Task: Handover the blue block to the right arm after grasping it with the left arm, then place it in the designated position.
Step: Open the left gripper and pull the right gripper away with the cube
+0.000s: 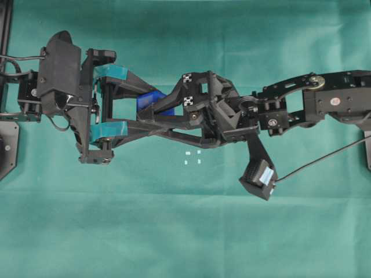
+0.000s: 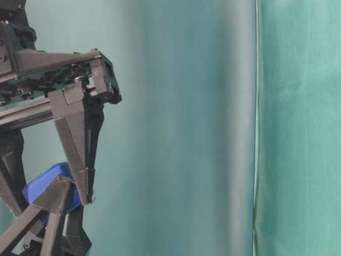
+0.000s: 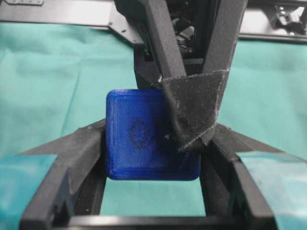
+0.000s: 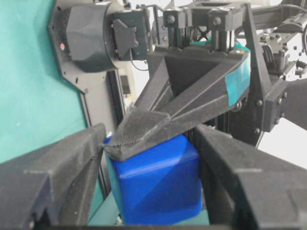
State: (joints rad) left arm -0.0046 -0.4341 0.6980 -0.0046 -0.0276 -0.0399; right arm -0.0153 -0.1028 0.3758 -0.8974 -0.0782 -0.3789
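Observation:
The blue block (image 1: 149, 99) hangs above the green cloth, and both grippers are at it. My left gripper (image 3: 153, 139), the one with teal pads, is shut on the block's two sides, with the faint dark mark facing its camera. My right gripper (image 4: 153, 163), all black, reaches in from the right. Its two fingers (image 4: 62, 167) lie against the other pair of the block's faces with no gap showing. One right finger crosses over the top of the block (image 4: 158, 187). The designated position (image 1: 192, 157), tiny white marks in a square, lies bare on the cloth just below the joined grippers.
The right wrist camera (image 1: 259, 176) and its cable hang low to the right of the marks. The left arm's base and black rail (image 1: 6, 35) stand at the left edge. Green cloth (image 1: 185, 231) covers the table on all sides.

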